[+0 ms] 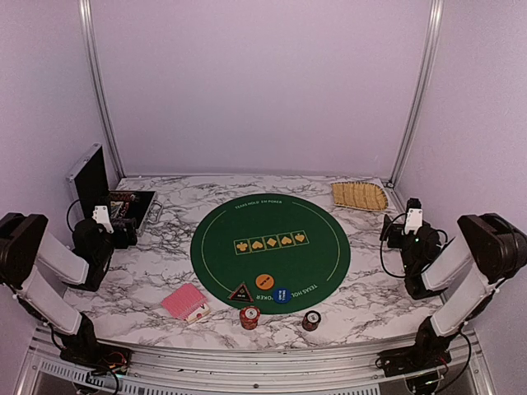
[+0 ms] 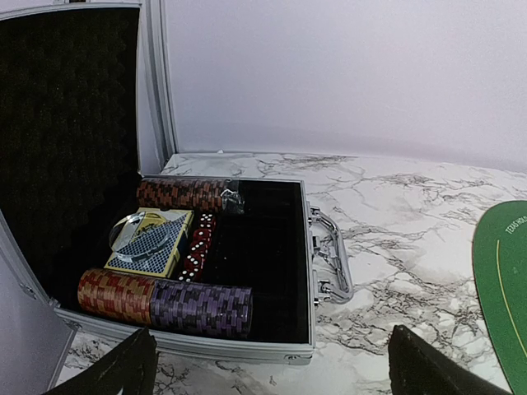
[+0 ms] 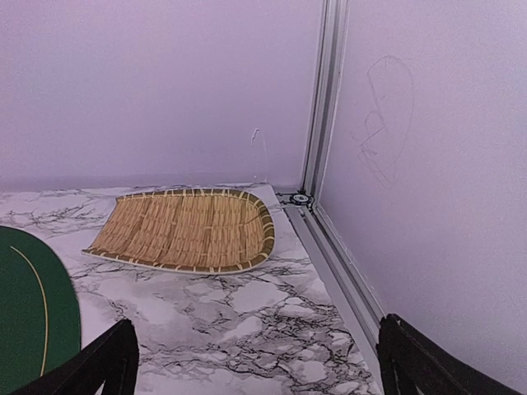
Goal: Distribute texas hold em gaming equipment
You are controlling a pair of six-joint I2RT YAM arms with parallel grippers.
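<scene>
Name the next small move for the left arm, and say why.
Probably turn the left gripper away from the open case toward the red-backed cards. Its jaws stand open and empty, and the cards lie undealt beside the green mat, off its near left edge, on that arm's side.

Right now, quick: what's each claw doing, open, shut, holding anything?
Left claw: open, empty, facing the open chip case.
Right claw: open, empty, facing the straw tray.
</scene>
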